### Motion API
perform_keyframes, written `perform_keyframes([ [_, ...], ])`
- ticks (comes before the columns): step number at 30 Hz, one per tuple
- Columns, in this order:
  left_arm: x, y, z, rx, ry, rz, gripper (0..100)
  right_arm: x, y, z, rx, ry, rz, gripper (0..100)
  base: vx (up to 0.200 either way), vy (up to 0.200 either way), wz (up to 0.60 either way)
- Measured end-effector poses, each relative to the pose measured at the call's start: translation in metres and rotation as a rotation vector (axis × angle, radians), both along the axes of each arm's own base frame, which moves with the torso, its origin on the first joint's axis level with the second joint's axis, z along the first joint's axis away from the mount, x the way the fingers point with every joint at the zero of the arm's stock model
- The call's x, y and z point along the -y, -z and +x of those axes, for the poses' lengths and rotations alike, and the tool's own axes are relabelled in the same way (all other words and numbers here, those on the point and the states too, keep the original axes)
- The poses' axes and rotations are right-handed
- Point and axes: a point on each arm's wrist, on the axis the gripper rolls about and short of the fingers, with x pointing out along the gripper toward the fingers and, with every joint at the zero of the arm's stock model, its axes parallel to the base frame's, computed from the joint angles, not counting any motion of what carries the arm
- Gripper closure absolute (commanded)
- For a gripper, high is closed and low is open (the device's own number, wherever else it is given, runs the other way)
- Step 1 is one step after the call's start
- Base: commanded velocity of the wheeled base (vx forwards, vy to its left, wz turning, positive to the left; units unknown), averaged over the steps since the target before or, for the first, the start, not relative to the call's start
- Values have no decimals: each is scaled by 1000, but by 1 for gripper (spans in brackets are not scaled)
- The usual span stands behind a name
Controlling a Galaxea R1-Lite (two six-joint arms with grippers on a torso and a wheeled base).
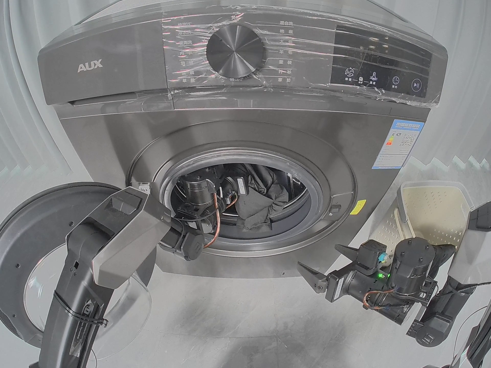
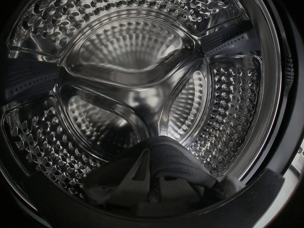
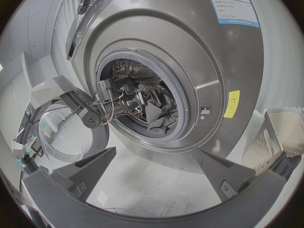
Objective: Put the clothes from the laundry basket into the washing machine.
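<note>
Loading step, by the look of it: left gripper inside the round mouth of the washing machine, right against a dark garment hanging from that end down to the door seal, only partly into the drum. Still clamped on the cloth, the fingers nearly shut. Right gripper low before the machine, holding nothing, fingers wide apart, near the laundry basket on the right. Door swung open on the left. Next, probably: carry the garment deeper past the seal, release well inside to keep any hem off the lip, then back out without dragging cloth along.
</note>
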Motion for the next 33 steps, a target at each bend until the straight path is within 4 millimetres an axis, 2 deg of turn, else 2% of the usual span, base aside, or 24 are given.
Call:
perform_keyframes([
  [9,2,4,-6,-25,17,-3,0,0,0,0,0,1,1,0,0,0,0],
  [21,11,37,-55,-256,157,142,0,0,0,0,2,1,2,0,0,0,0],
  [26,9,43,-64,-299,189,182,0,0,0,0,1,0,2,0,0,0,0],
  [33,12,48,-77,-337,319,196,0,0,0,0,0,-2,1,0,0,0,0],
])
